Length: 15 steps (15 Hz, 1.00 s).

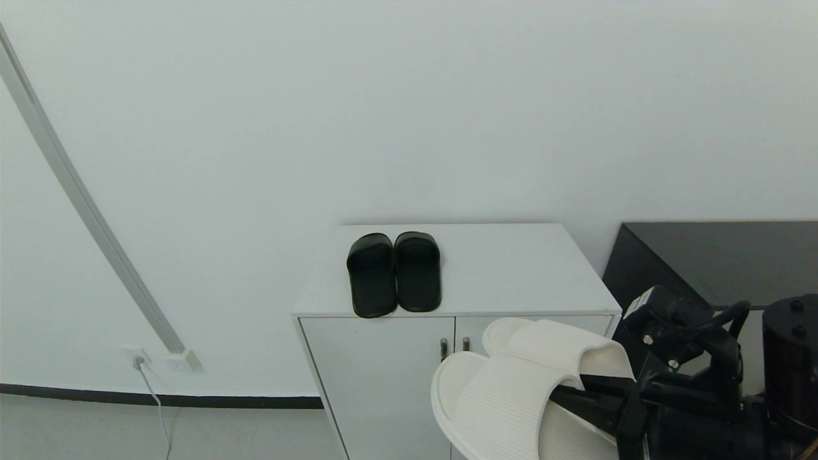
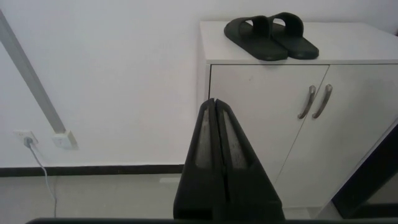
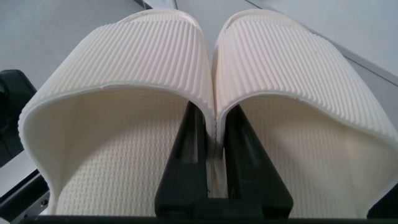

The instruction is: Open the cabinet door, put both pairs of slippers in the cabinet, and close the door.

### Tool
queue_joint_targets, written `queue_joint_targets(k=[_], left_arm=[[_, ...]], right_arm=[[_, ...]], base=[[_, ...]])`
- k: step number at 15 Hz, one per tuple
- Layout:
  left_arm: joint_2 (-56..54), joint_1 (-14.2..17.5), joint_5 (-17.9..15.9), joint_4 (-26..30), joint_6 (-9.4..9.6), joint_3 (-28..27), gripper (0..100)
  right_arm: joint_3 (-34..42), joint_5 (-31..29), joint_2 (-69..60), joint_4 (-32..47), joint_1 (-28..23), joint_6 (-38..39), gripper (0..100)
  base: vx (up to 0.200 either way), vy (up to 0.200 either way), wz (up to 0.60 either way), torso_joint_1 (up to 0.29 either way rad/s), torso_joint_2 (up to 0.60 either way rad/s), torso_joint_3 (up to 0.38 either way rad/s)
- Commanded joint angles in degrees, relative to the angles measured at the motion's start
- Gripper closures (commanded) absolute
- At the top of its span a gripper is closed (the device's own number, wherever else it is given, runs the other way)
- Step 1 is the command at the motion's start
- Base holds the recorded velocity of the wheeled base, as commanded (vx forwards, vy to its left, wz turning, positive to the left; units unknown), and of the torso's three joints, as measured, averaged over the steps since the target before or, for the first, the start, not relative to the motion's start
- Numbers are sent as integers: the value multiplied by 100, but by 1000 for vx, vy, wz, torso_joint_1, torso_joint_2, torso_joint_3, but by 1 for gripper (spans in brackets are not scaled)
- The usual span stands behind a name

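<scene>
White slippers: the pair is pinched together in my right gripper, one finger under each strap, held near the front of the cabinet, whose doors are shut. Black slippers sit side by side on its top. My left gripper is clenched and empty.
</scene>
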Motion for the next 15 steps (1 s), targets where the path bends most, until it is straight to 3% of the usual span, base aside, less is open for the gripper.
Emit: queue_joint_targets(k=[1, 6, 11, 12, 15], left_arm=[[-1, 0, 0, -1, -1, 1, 100], [-1, 0, 0, -1, -1, 1, 100], [8, 0, -9, 8, -1, 1, 100], [-1, 0, -9, 8, -1, 1, 0], [-1, 0, -9, 8, -1, 1, 0]], right_arm=[[-1, 2, 44, -3, 3, 1, 100], [7, 11, 53, -12, 3, 1, 100], [34, 11, 35, -3, 11, -8, 100], [43, 11, 26, -3, 20, -8, 100], [43, 11, 35, -3, 29, -8, 100]], base=[[0, 0, 0, 0, 0, 0], [0, 0, 0, -11, 22, 14], [0, 0, 0, -151, 349, 190], [0, 0, 0, -173, 393, 217], [0, 0, 0, -180, 437, 243]])
